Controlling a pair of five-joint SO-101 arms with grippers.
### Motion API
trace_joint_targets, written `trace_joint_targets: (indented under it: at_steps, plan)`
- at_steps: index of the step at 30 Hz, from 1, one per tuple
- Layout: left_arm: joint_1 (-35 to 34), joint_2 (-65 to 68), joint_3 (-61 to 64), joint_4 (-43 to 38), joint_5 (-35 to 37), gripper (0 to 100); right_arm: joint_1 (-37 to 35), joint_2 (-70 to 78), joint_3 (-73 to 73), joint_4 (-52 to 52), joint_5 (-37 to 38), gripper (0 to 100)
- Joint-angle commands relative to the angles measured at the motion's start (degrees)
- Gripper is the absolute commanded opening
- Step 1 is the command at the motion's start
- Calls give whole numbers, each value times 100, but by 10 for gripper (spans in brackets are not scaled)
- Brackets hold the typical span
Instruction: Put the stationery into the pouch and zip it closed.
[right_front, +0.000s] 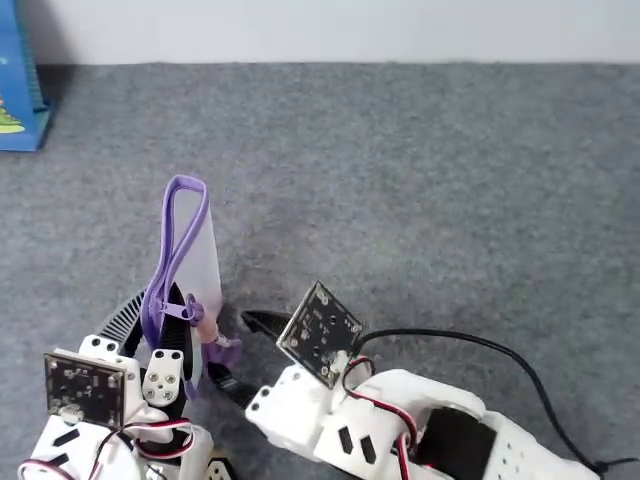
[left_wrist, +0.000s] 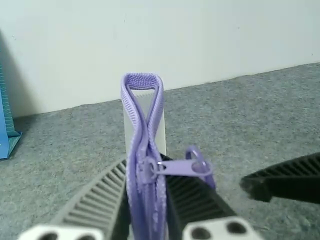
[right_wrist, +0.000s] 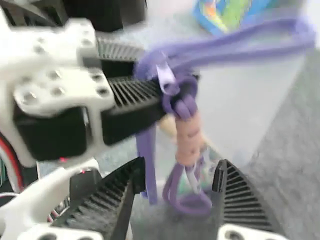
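Over the grey table (right_front: 450, 200), your pouch (right_front: 198, 262) stands on edge near the arms, pinched in the left gripper (right_front: 160, 300). The right gripper (right_wrist: 177, 187), jaws spread apart, brackets the purple zipper pull (right_wrist: 186, 145) dangling from the pouch's near end.

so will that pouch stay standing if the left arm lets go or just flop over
Likely tips: the pouch is thin and tall, held upright in the left gripper. Its translucent sides look thin, so probably light and floppy. The zipper pull dangles loose and may swing when the right gripper touches it.
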Motion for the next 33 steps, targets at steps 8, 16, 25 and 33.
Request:
trace_joint_targets:
  at_steps: [8, 16, 25, 33]
  plan:
    - [-44, 79, -40, -35, -26, 12, -66, 400, 114, -699, 255, 225]
    - [-79, 70, -40, -9, -26, 12, -31, 1033, 0, -936, 255, 225]
    - [-70, 70, -13, -9, -26, 12, 171, 1024, -9, -963, 264, 72]
    - [-88, 62, 48, -18, -26, 12, 532, 1015, -70, -963, 325, 10]
